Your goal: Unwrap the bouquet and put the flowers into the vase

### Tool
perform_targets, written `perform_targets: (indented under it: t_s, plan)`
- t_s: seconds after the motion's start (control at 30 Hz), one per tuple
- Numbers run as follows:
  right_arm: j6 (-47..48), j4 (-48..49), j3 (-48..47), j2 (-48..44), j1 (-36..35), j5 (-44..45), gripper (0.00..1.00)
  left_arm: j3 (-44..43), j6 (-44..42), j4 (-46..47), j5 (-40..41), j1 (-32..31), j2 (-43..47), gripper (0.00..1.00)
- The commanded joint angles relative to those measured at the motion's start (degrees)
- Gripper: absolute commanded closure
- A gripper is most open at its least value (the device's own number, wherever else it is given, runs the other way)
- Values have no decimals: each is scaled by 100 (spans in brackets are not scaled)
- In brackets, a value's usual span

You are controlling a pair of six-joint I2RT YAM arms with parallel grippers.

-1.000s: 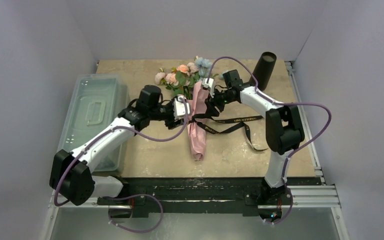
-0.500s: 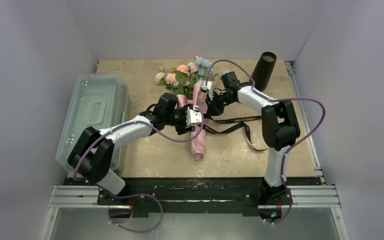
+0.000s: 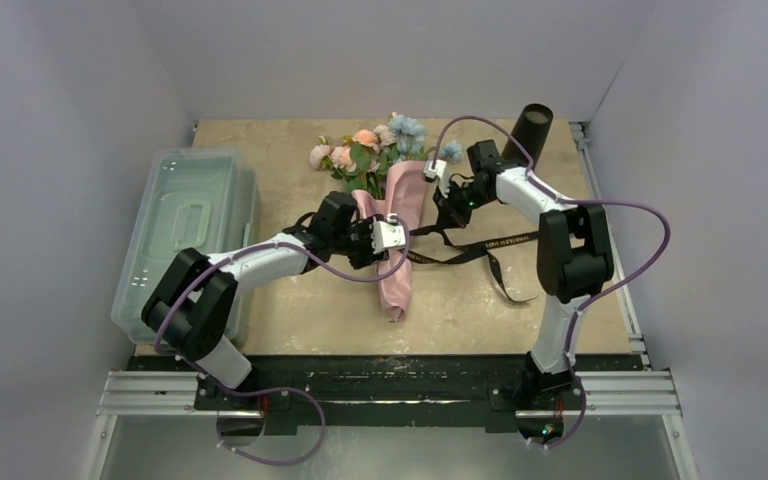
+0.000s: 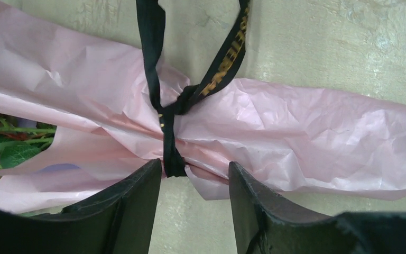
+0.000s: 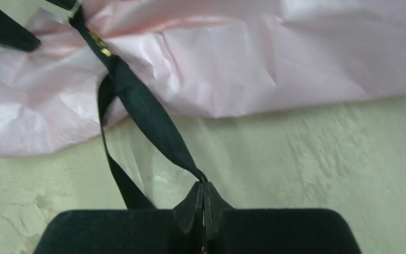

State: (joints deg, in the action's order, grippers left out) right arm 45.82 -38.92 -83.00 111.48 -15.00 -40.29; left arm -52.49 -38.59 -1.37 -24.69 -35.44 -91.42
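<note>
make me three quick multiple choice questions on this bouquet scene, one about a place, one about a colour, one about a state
1. Where does the vase stand?
A far right corner of the table
B near left corner
C centre of the near edge

2. What colour is the ribbon?
A red
B black with gold lettering
C plain white

3. What state is the right gripper in?
A open, holding nothing
B shut on the vase
C shut on the ribbon

Answers:
1 A, the top view shows it upright at the far right.
2 B, gold letters show on the black strip.
3 C, its fingers are pinched together on a taut strand.
</note>
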Motion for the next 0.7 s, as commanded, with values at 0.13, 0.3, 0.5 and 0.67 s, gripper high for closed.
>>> perform_targets:
  t_s: [0.13,0.3,0.5,0.67]
  plan:
    - [341,-347,195,-106,215,429,100,86,28,-136,6,-39,-73,61]
    - [220,-341,205,-113,174,219,100,-59,-71,-92,-138,-77,224,65]
    - [141,-316,246,-168,174,90,100,-356,-258,36,-3,-300,303,63]
    - [102,-296,258,-203,176,57,100,-573,-265,361,145,-472,-34,62]
